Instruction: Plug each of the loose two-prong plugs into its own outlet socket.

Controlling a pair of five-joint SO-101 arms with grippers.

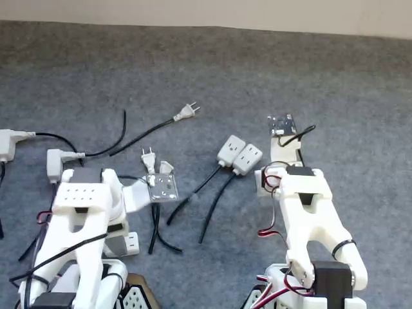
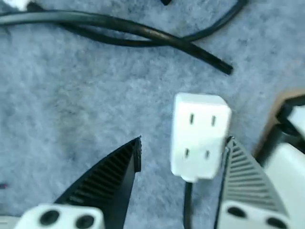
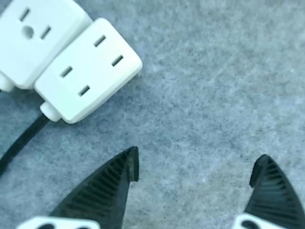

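My left gripper (image 2: 183, 152) is open and hangs low over the grey felt. A white two-slot outlet socket (image 2: 200, 136) on a black cord lies between its fingers, close against one finger (image 2: 240, 171). The same socket (image 1: 129, 243) lies beside the left arm's base. My right gripper (image 3: 196, 164) is open with bare felt between its fingers. Just ahead of it lie a two-slot socket (image 3: 88, 76) and a grounded socket (image 3: 33, 38), side by side (image 1: 239, 153). A loose two-prong plug (image 1: 149, 156) and another (image 1: 187, 112) lie on the felt.
Two white plugs (image 1: 56, 164) (image 1: 6, 143) with black cords sit in two outlet sockets at the far left. Black cords (image 2: 124, 31) cross the felt ahead of the left gripper. Cords (image 1: 212, 193) trail from the paired sockets toward the arms.
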